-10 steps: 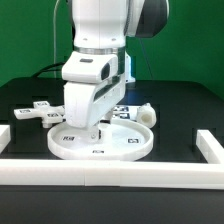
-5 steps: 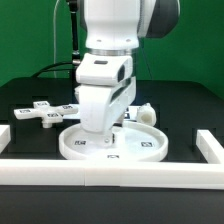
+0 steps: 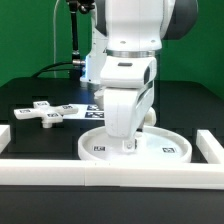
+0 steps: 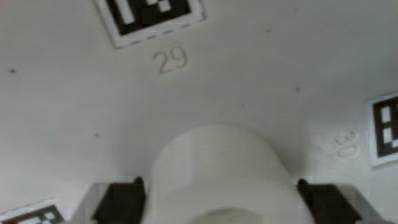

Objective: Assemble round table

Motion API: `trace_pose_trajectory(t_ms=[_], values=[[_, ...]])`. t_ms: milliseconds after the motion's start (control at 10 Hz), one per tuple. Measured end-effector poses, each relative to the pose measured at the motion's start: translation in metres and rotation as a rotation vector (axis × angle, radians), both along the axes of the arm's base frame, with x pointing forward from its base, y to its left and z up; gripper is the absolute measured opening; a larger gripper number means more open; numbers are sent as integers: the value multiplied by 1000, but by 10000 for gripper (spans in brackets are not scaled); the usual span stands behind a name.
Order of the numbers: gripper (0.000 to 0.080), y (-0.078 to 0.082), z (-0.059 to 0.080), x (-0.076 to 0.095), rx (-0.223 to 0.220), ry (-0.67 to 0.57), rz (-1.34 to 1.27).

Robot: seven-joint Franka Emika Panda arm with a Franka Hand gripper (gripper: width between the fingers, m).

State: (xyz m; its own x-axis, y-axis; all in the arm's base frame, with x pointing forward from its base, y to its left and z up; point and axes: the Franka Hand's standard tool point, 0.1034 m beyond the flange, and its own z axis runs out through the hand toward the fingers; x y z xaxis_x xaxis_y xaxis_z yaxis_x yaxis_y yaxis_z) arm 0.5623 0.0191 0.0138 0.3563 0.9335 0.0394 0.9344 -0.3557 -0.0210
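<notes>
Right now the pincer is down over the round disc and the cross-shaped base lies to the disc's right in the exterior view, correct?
Not quite: the exterior view shows the cross-shaped base to the left of the round disc; the pincer is indeed down over it.

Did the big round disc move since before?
Yes. The round disc slid toward the exterior view's right, away from the cross-shaped base piece, which stayed put.

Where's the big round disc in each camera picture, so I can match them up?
Exterior view: the round disc lies low, centre to right, under the gripper.
Wrist view: its tagged face fills the picture behind the gripper.
Shared landmark: the gripper, closed on the disc near its middle.
</notes>
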Motion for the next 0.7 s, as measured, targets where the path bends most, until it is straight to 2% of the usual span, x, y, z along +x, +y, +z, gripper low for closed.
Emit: trace_pose_trajectory(t_ms=[200,700], values=[[407,17,0,4,4,-3,-31],[409,17,0,4,-1,3,-44]])
